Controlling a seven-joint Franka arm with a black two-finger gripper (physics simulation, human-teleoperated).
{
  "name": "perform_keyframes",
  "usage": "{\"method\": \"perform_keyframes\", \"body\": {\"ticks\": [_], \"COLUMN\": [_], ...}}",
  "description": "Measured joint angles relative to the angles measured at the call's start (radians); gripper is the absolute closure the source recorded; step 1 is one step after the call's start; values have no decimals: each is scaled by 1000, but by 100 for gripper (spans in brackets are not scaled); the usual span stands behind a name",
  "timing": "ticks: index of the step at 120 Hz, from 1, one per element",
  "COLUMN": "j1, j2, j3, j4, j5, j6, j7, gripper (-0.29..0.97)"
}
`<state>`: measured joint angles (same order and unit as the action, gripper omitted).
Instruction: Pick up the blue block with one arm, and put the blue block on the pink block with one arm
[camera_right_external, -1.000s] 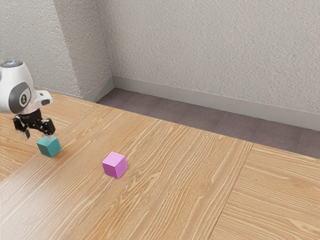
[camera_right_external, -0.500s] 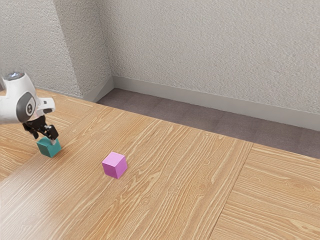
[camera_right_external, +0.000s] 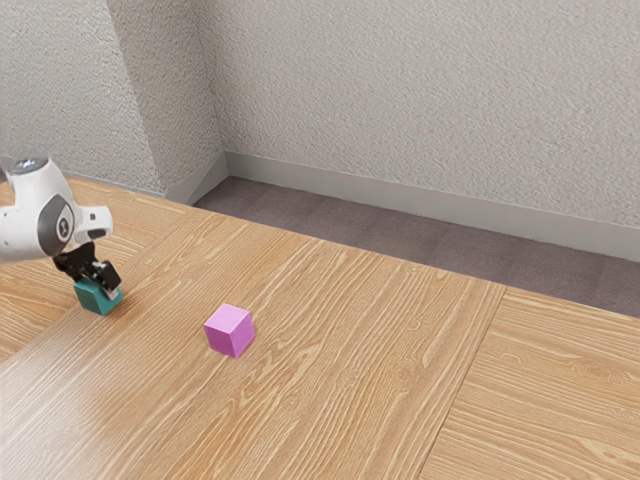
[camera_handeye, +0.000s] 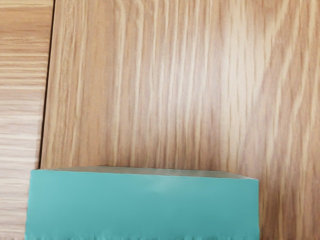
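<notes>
Blue block (camera_right_external: 99, 299), one only, teal in shade, lies on the table (camera_right_external: 400, 380) toward its end at the exterior view's left, directly under the claw (camera_right_external: 92, 279); whether the claw grips it I cannot tell. One pink block (camera_right_external: 229, 330) sits apart, nearer the middle.

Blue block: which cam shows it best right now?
Exterior view: the blue block sits on the table under the gripper, the pink block apart toward the exterior view's right. Wrist view gives one close teal face, cut off at the frame edge.
</notes>
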<state>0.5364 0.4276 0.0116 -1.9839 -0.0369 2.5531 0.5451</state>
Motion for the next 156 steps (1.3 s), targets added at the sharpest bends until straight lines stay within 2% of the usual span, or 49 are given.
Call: {"method": "perform_keyframes", "body": {"ticks": [21, 37, 50, 58, 73, 82, 95, 109, 120, 126, 131, 138, 142, 147, 156], "j1": [0, -1, -6, -31, -153, -234, -368, -442, -538, -597, -551, -364, -295, -265, -264], "j2": [-2, -3, -26, -106, -323, -394, -428, -429, -434, -477, -520, -543, -547, -546, -527], "j3": [-7, -6, -5, -5, -6, -4, 15, -37, -40, -29, -50, -62, -64, -68, -82], "j4": [-15, -19, -25, -75, -230, -264, -274, -275, -280, -320, -364, -389, -395, -401, -400], "j5": [-23, -26, -15, -8, -2, 0, 3, 5, 10, 12, 14, 17, 18, 22, 51], "j6": [11, 23, 31, 35, 37, 24, -6, -40, -60, -70, -77, -84, -87, -91, -95], "j7": [24, 34, 35, 32, -18, -76, -198, -356, -472, -528, -571, -626, -656, -690, -746], "gripper": [1, 27, 34, 36, 38, 38, 39, 39, 39, 39, 39, 39, 38, 38, 38]}}
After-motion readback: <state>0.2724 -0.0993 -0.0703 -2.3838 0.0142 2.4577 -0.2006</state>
